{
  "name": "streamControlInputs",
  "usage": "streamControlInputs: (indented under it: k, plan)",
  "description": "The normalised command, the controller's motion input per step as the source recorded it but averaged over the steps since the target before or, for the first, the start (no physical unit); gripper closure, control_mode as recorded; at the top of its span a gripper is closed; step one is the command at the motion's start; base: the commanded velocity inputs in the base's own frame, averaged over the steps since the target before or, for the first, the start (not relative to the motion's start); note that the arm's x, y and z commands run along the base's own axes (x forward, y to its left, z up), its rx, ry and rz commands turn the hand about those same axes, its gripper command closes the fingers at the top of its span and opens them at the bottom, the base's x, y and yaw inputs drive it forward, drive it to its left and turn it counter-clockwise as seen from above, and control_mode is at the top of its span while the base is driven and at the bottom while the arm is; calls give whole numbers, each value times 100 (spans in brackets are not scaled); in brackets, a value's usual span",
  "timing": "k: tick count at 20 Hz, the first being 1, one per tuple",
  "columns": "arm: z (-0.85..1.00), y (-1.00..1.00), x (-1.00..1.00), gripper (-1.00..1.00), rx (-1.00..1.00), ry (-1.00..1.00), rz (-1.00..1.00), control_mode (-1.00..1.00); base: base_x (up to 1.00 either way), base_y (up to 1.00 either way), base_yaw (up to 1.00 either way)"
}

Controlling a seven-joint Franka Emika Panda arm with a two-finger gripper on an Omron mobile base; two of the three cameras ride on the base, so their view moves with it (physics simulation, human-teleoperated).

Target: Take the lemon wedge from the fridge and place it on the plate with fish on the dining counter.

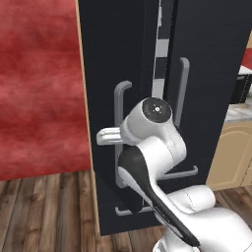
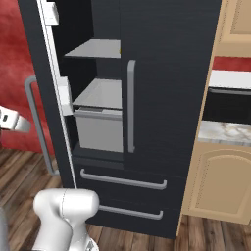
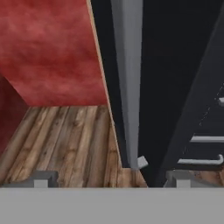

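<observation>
Two pincer (image 3: 111, 179) tips stand spread just clear of the fridge (image 2: 166, 98) door's upright handle (image 3: 127, 78), gripping nothing.

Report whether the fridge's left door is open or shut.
Open: the fridge's left door stands swung outward, exposing pale grey shelves inside.

flat even render light, slight softness
</observation>
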Motion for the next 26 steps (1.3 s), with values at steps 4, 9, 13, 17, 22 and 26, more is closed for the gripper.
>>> streamControlInputs:
  k: [4,9,13,17,22,26]
  plan:
    - [83,-33,-100,-100,26,0,2,-100,0,0,0]
    - [86,-73,-100,-100,17,-21,0,-100,0,0,0]
    - [65,-99,-100,-100,0,-45,0,-100,0,0,0]
    - [62,-100,-100,-100,0,-41,0,-100,0,0,0]
    - [66,-96,-95,-100,17,-15,3,-100,0,0,0]
    - [14,-24,-8,-100,7,-2,-2,-100,0,0,0]
